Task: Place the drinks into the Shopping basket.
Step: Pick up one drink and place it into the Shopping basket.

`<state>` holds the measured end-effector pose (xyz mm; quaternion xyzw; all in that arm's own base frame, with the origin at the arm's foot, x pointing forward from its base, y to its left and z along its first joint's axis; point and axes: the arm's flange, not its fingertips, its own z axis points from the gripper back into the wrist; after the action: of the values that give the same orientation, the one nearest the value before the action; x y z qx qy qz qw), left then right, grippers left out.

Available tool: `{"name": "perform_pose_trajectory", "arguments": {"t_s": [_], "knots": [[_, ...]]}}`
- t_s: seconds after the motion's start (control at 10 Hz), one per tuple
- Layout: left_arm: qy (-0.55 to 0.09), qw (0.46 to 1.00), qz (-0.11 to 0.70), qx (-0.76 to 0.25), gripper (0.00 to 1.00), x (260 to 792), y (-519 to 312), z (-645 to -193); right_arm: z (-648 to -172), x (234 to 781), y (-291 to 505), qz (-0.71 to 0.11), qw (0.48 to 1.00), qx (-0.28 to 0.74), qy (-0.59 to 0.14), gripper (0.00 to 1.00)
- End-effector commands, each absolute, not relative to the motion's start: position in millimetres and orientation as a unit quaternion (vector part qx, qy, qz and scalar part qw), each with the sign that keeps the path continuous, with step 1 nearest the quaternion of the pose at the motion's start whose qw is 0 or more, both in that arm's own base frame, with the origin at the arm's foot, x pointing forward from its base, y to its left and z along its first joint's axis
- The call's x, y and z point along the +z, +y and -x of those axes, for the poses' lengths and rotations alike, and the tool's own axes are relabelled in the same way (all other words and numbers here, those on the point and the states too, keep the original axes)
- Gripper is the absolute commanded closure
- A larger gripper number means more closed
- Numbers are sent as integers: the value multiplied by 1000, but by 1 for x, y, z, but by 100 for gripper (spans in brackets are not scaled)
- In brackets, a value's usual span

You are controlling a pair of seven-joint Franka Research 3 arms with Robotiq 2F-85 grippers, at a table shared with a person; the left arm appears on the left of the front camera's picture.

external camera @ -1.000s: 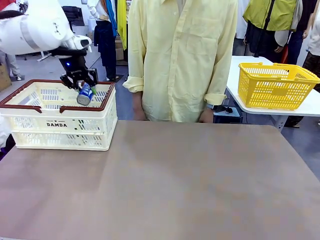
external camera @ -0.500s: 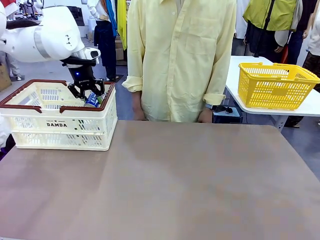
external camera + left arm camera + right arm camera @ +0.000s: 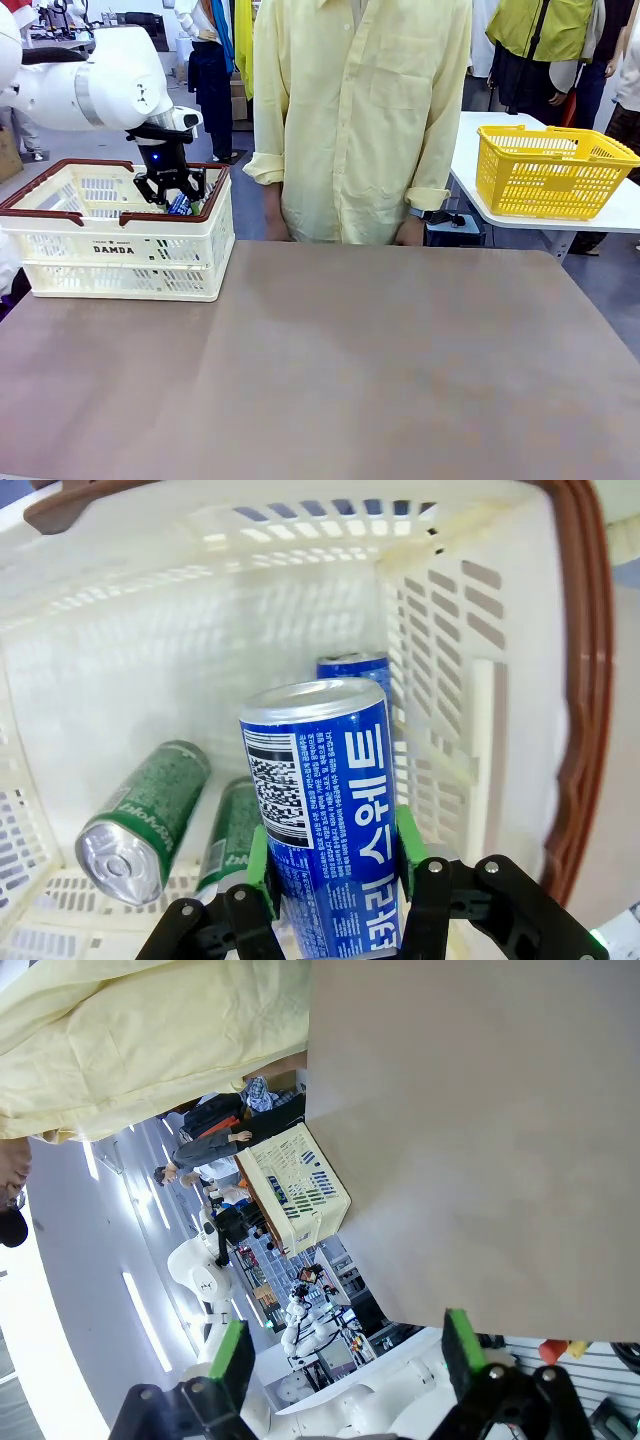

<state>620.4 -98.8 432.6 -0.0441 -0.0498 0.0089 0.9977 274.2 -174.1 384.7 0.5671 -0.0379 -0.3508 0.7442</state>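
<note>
At the far left of the table stands the Shopping basket [image 3: 120, 245], and everything else is best placed against it. Over the last second the left gripper [image 3: 172, 194] has carried the blue-and-white can [image 3: 180, 205] from above the basket's rim down inside its right-hand end, so that in the front view only the can's top shows above the brown-red edge. The left wrist view shows the green pads [image 3: 260, 865] clamped on either side of that blue-and-white can [image 3: 325, 815], which hangs near the basket's lattice wall [image 3: 440, 710] without yet resting on the floor. Below it, already inside the basket, lie a dark green can [image 3: 145, 815] on its side, a second green can [image 3: 232, 830] partly hidden behind the held one, and another blue can [image 3: 355, 672] tucked into the corner. Judging by this, the descent is almost done and release is the step left for this can; no drinks remain on the table [image 3: 380, 370] to the right of the basket, so the task looks close to finished. Just right of the basket, close beside it, a person in a yellow shirt [image 3: 360, 120] stands at the table's far edge. The right gripper [image 3: 340, 1355], in its own wrist view, holds nothing, its jaws spread wide above the bare tabletop.
</note>
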Motion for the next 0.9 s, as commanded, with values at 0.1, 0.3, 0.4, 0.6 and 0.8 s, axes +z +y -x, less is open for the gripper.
{"name": "perform_pose_trajectory", "arguments": {"t_s": [0.1, 0.3, 0.4, 0.6, 0.8], "knots": [[-62, 998, 25, 12, 100, 421, -100, -633, -272, 390, -174, -565, 745, -353, -27, 0], [-61, 998, 14, 7, 100, 413, -102, -638, -272, 390, -174, -565, 745, -353, -27, 0], [-60, 998, 20, 7, 48, 413, -101, -638, -272, 390, -174, -565, 745, -353, -27, 0], [-60, 998, 16, 10, 0, 413, -100, -638, -272, 390, -174, -565, 745, -353, -27, 0], [-64, 998, 14, 12, 0, 416, -100, -637, -272, 390, -174, -565, 745, -353, -27, 0]]}}
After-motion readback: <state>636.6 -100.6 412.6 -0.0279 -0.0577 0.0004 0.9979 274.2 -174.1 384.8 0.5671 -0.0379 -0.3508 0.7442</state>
